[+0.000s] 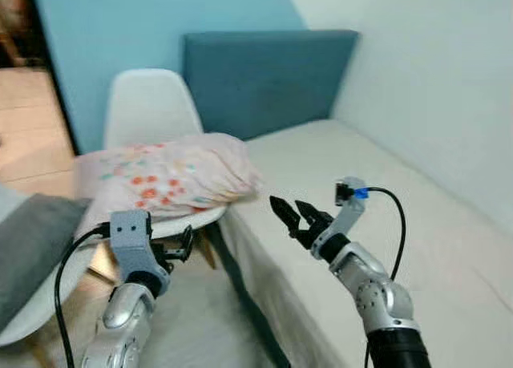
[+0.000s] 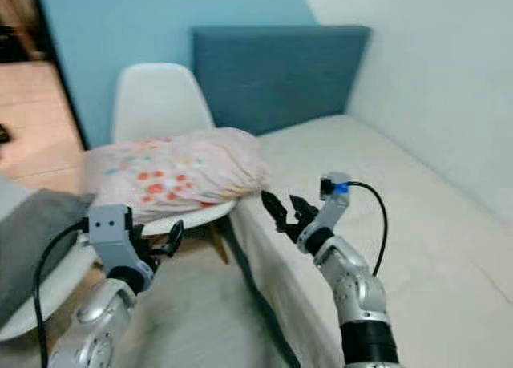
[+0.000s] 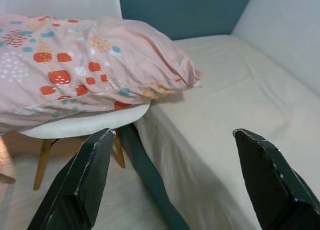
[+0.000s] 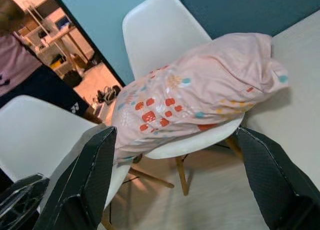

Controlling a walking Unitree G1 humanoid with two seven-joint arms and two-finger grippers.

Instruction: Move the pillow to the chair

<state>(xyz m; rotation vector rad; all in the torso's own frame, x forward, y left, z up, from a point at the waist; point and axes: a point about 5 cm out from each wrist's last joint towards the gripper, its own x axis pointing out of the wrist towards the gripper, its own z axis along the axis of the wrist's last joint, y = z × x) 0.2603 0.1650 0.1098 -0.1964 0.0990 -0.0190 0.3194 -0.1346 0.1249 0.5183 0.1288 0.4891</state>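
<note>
Already laid across the chair [image 1: 148,111] seat, pillow [image 1: 172,175] long axis 9-to-3, corner overhanging bed [image 1: 385,192]; left gripper [image 1: 180,248] and right gripper [image 1: 292,213] spread open, pillow at 12, untouched.

Readable text, labels, brands, numbers, signs: none legible in any view.
Person's dark shorts [image 4: 70,102]: a small white mark, too small and blurred to read.
Pillow [image 1: 172,175]: printed pattern of red, teal and yellow spots; no lettering.
</note>
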